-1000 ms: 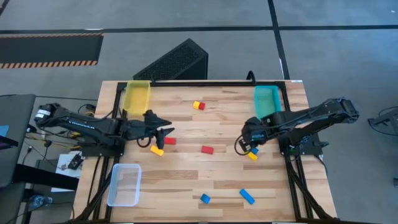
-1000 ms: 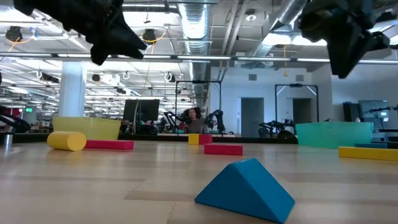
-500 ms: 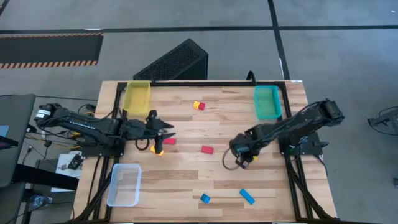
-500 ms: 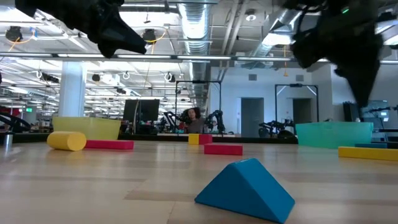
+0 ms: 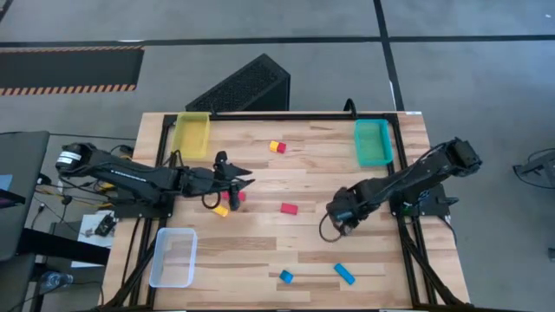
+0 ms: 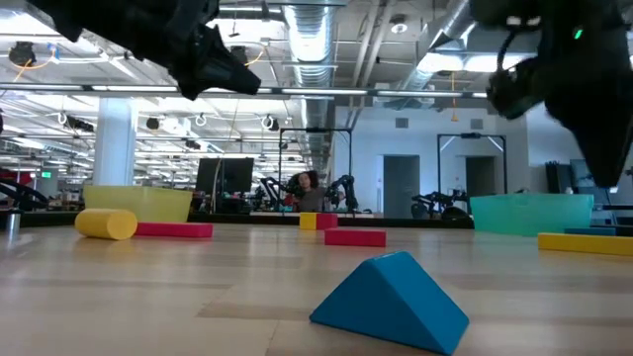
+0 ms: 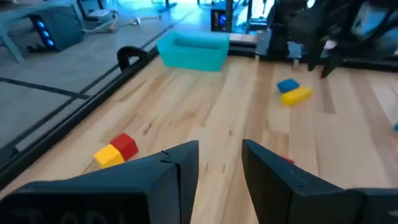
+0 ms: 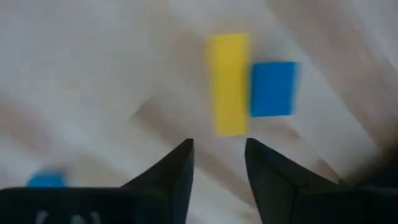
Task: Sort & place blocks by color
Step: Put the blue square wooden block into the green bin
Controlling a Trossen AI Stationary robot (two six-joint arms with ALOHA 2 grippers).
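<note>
Hovering over yellow block point(image 8: 229, 84) and blue block point(image 8: 272, 88), right gripper point(image 8: 217, 163) fingers narrowly parted.

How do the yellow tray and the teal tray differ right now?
The yellow tray sits at the table's far left corner, near the left arm; the teal tray sits at the far right, near the right arm. They differ in colour, yellow against teal. Both are rectangular, open-topped, and appear to hold no blocks.

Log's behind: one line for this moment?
left gripper: open, near red block | right gripper: open, above yellow block and blue block
</note>
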